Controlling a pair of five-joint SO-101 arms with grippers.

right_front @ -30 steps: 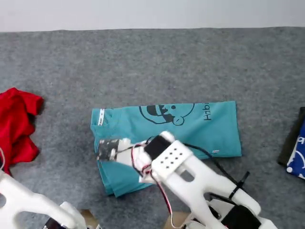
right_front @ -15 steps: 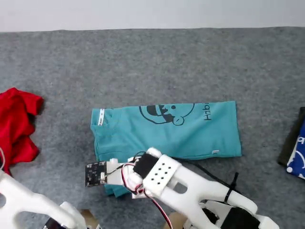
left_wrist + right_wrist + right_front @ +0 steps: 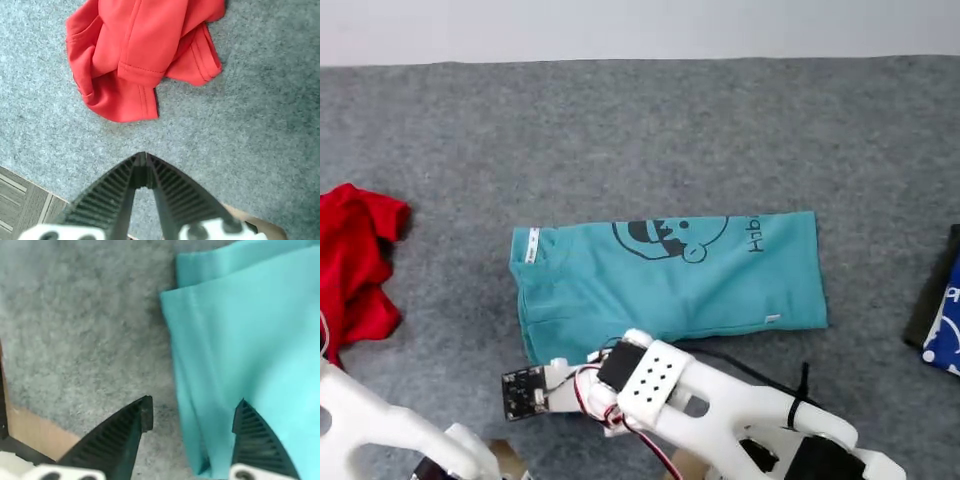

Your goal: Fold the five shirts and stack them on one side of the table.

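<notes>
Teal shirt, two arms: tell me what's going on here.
The teal shirt lies folded lengthwise, flat in the middle of the grey mat. The right gripper is open at its near corner, one jaw over the cloth and one over the mat, holding nothing. The left gripper is shut and empty above the mat, beside a crumpled red shirt. A blue cloth lies at the high view's right edge.

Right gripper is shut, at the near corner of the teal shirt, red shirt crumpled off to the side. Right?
Wrong on one point: the right gripper is open, not shut. The right wrist view shows its jaws apart at the near corner of the teal shirt. The red shirt does lie crumpled off to the side.
</notes>
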